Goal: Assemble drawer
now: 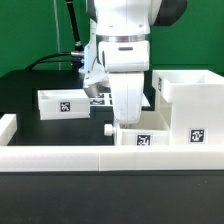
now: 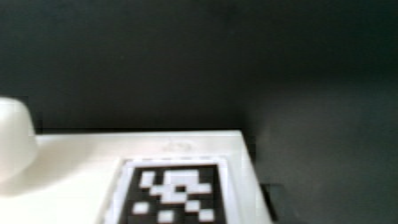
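The large white drawer shell [image 1: 186, 104] stands at the exterior view's right, with a tag on its front. One small white tray [image 1: 64, 102] lies at the left. A second small tray [image 1: 141, 137], with a white knob [image 1: 108, 128] and a tag, sits in front of the shell. My gripper [image 1: 128, 121] hangs straight down onto this tray, and its fingertips are hidden at the tray's rim. In the wrist view a white tray face [image 2: 80, 160] with a black-and-white tag [image 2: 178, 190] fills the near part, and a rounded white shape [image 2: 13, 140] sits at the edge.
A low white border wall [image 1: 70, 158] runs along the front and up the left side [image 1: 8, 126]. The marker board [image 1: 99, 98] lies behind the arm. Black cables trail at the back left. The table is dark [image 2: 267, 70].
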Motion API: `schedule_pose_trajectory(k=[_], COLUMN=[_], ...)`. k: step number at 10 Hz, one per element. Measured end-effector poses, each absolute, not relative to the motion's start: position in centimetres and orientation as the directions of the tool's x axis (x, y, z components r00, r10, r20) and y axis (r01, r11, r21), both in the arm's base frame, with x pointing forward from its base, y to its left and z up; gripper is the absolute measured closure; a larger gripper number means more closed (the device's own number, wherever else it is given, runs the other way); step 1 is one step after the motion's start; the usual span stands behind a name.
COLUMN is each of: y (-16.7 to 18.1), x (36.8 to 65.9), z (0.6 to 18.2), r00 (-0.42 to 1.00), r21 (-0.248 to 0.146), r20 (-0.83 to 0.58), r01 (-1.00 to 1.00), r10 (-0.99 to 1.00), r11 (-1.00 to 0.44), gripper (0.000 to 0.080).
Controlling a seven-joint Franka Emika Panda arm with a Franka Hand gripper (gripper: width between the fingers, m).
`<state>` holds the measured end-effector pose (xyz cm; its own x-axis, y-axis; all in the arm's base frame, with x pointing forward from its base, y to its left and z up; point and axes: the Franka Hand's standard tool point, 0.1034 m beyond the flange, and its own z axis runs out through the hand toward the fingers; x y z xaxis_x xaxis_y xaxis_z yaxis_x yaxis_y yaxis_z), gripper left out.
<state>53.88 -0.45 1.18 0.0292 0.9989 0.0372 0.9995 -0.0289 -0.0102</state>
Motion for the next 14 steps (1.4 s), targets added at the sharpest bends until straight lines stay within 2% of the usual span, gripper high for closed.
schedule_pose_trajectory(k=[12, 14], y=[0.3, 1.0], x=[54.8, 54.8], z=[1.0, 1.0], r00=[-0.01, -0.03], r21=[-0.009, -0.028], r20=[0.037, 0.039], r01=[1.0, 0.999], r10=[0.999, 0.999], r11=[0.011, 0.031], gripper=[0.0757, 0.0757])
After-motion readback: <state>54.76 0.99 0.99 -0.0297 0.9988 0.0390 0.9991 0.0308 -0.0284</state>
